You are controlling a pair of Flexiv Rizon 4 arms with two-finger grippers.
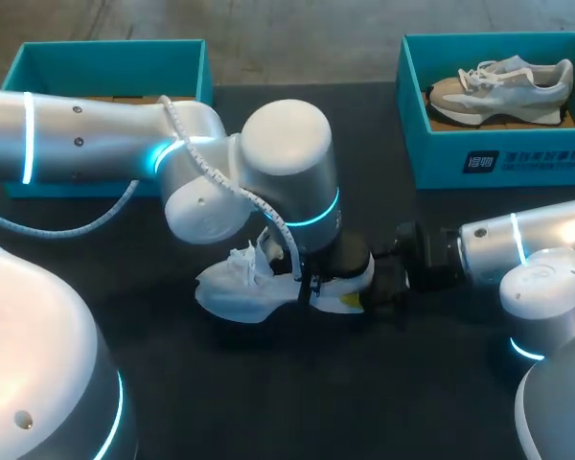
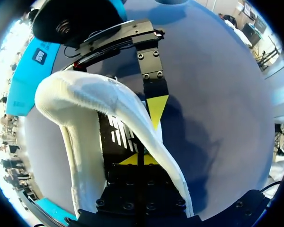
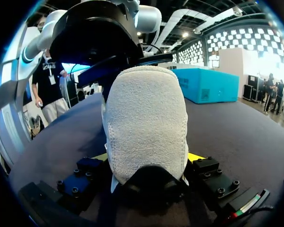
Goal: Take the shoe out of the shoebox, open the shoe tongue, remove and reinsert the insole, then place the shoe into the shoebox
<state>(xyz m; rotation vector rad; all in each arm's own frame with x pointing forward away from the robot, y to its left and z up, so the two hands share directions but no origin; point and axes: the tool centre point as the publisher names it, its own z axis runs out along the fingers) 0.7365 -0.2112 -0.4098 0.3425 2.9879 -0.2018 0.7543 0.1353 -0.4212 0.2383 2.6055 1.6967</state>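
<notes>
white shoe (image 1: 235, 290) lies on the table (image 1: 297, 402), just below the head view's centre. right gripper (image 3: 149, 157) clamps its heel from both sides. left gripper (image 2: 138, 160) sits down at the collar; whether it's gripping, cannot tell.

Head view overhead, wrist views close, sharing white shoe (image 1: 235, 287)

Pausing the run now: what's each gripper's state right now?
Left gripper: at the white shoe's opening; closed; whether it's gripping anything cannot be told.
Right gripper: closed on the white shoe's heel.
</notes>
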